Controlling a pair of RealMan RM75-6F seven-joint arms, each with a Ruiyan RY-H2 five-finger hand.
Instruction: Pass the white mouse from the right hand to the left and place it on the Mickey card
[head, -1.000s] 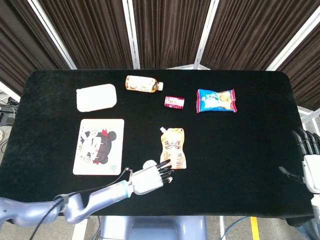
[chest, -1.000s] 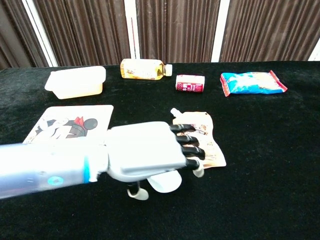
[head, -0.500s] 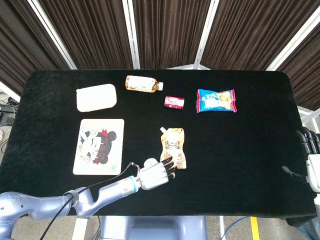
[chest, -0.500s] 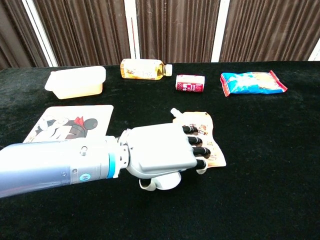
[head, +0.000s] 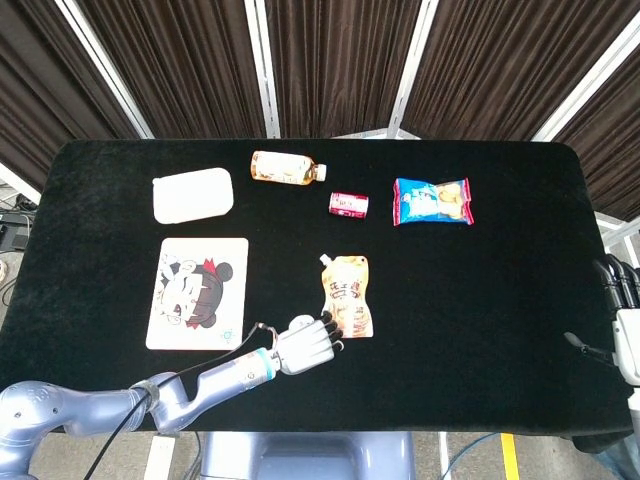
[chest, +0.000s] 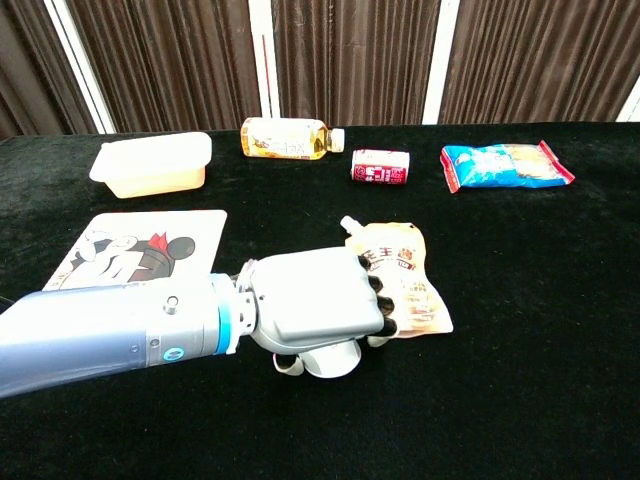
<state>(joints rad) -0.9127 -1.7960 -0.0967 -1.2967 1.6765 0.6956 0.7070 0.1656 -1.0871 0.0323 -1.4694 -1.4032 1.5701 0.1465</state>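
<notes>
The white mouse lies on the black table under my left hand, near the front edge. In the chest view only its lower rim shows below the hand, whose fingers are curled down around it. The Mickey card lies flat to the left of the hand, also in the chest view. My right hand hangs at the far right edge of the head view, off the table, fingers apart and holding nothing.
An orange drink pouch lies right beside the left hand's fingertips. Along the back stand a white box, a lying tea bottle, a small red can and a blue snack bag.
The left hand's fingers, stretched out over the mouse a second ago, have curled down around it. The right hand has drawn slightly further off to the right.
</notes>
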